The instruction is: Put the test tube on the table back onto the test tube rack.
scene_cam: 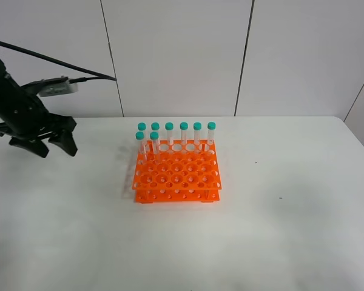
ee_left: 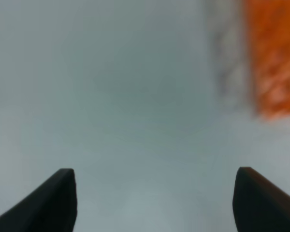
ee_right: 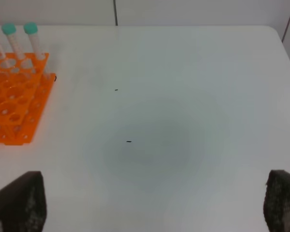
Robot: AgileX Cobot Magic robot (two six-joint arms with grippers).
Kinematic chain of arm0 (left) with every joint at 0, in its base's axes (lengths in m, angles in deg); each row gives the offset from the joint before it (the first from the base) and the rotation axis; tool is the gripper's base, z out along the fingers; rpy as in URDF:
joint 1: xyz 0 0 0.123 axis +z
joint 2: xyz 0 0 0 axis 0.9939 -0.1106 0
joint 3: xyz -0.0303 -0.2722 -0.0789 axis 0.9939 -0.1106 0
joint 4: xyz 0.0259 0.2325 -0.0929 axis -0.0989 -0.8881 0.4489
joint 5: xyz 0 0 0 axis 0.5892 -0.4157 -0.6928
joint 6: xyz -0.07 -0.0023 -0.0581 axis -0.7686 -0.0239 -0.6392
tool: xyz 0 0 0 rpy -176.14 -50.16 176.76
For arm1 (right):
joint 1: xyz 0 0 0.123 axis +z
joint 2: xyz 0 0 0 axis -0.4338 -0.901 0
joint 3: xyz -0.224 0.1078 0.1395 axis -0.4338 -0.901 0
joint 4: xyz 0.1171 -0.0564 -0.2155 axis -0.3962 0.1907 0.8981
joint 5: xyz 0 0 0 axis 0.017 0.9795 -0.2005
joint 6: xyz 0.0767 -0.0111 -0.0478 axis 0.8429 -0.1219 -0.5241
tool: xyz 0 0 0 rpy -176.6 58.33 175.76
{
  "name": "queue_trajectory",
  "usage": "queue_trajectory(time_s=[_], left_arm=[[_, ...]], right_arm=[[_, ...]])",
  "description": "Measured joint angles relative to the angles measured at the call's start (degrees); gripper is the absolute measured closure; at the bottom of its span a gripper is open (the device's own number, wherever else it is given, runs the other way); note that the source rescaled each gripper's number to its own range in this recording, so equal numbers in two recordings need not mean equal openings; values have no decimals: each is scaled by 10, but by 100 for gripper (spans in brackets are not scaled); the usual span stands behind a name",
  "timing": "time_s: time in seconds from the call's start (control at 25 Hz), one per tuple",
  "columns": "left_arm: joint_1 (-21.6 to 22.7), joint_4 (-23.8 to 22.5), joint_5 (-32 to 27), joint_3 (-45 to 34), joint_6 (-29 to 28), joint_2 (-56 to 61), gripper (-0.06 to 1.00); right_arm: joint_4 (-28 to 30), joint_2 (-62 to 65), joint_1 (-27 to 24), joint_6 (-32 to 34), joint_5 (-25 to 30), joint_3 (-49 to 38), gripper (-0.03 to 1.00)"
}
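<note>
Support surface: large plain white matte tabletop point(scene_cam: 279, 230), with a rounded far-right corner visible in the high view.
Object resting on it: bright orange plastic two-tier rack point(scene_cam: 176, 176), roughly square, top pierced by a grid of round holes; it stands near the table's middle, toward the far edge.
Surface marks: two small dark specks point(scene_cam: 280, 197) on the white top, right of the rack and well apart from it.
Left half of the surface: bare white, faintly shadowed.
</note>
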Motion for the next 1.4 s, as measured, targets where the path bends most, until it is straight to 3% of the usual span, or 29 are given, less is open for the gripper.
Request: queue_trajectory(time_s=[0.16,0.32,0.6,1.04,1.24,1.4], left_arm=[[35,-59,-73,0,-35,2,-5],[39,-64,-124,-7,-39,27,-5],[39,-71,-125,-134,-40,188,-5],[39,-71,-102,-355,-40,568,-5],[39,-71,-71,-426,-40,718,-5],[39,-71,-64,-433,-41,794,-5]], right_arm=[[0,0,0,0,0,0,-3],[0,0,0,0,0,0,-3],[0,0,0,0,0,0,-3],[0,0,0,0,0,0,-3],[0,0,0,0,0,0,-3],[0,0,0,0,0,0,-3]])
